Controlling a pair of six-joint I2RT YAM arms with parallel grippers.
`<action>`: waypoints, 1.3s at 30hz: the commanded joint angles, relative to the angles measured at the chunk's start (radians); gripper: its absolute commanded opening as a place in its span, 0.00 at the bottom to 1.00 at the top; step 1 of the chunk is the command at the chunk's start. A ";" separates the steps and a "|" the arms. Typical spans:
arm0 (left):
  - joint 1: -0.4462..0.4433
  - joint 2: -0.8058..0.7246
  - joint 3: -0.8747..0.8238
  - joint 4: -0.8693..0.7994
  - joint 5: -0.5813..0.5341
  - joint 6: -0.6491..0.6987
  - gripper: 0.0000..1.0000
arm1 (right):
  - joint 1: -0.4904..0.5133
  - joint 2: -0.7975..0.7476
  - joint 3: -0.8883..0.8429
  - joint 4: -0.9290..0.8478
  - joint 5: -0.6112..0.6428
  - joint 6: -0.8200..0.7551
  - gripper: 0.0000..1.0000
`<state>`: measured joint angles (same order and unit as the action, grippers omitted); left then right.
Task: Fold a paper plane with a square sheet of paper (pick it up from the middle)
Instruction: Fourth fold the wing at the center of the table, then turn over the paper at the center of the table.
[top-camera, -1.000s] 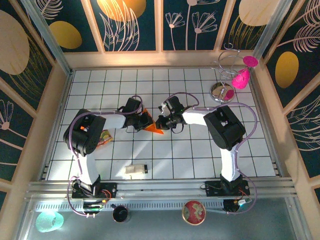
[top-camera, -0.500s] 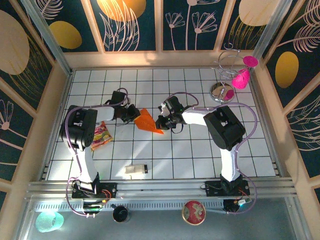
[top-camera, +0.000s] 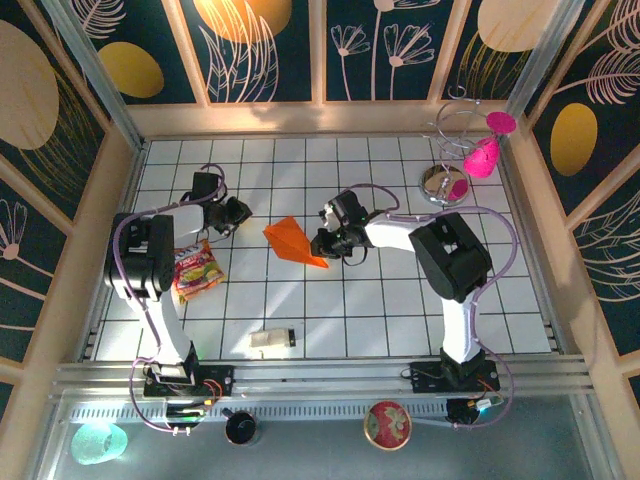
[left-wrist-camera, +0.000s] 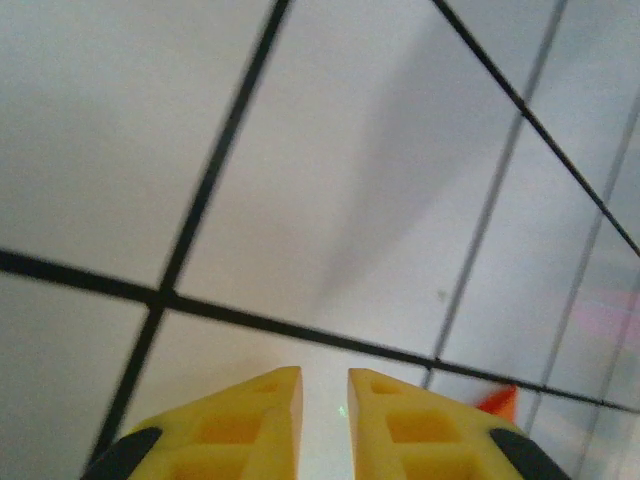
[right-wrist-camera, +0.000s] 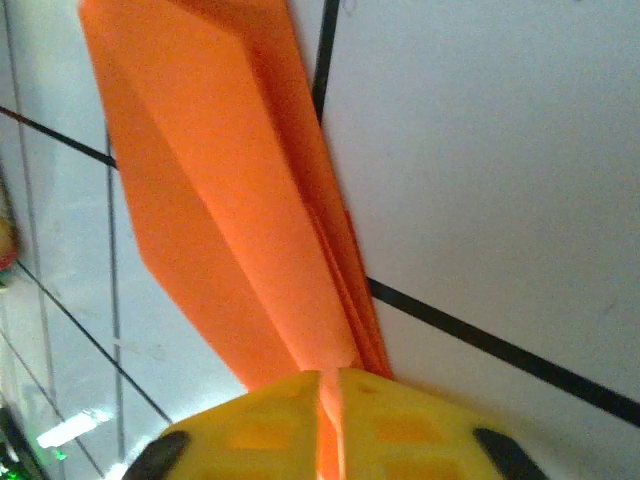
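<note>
Just left of the centre of the white grid-lined table (top-camera: 400, 300) lies the task's sheet, already a narrow, pointed paper plane (top-camera: 292, 240) of bright orange paper. Its blunt end points toward the far-left corner and its tip toward the near-right.

Change noted: a second ago both arms met over the plane. Now the left gripper (top-camera: 240, 213) has swung off toward the left edge and is well apart from the paper. In its wrist view the yellow fingers (left-wrist-camera: 250, 420) stand slightly apart with bare tile between them, and a scrap of orange shows at the frame's lower right.

The right gripper (top-camera: 322, 244) has not moved. It sits at the plane's pointed end, and in its wrist view the fingertips are pressed almost together with the stacked orange layers running between them. We read that as clamped on the paper.

The multicoloured crinkled wrapper (top-camera: 198, 270) near the left edge is now uncovered. The small beige block (top-camera: 270, 341) sits by the near edge, untouched.

Our judgement is that the folding looks essentially complete. The left arm's release suggests the last crease is pressed. What remains is for the right gripper to shift to the plane's far edge and close again, and for the left to come back and close too, without dragging the plane or springing the layers open.
</note>
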<state>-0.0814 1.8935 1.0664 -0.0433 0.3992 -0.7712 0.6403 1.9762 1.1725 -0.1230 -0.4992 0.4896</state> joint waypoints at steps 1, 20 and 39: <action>-0.010 -0.115 -0.076 0.071 0.067 -0.080 0.26 | -0.012 -0.113 0.051 0.050 -0.012 0.018 0.22; -0.091 -0.265 -0.380 0.379 0.122 -0.295 0.54 | -0.033 0.120 0.234 -0.010 -0.065 -0.199 0.38; -0.093 -0.285 -0.364 0.441 0.184 -0.297 0.55 | -0.049 0.055 0.178 0.153 -0.167 -0.143 0.00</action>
<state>-0.1707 1.6405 0.6945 0.3313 0.5381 -1.0542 0.6071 2.1033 1.3724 -0.0559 -0.6388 0.3107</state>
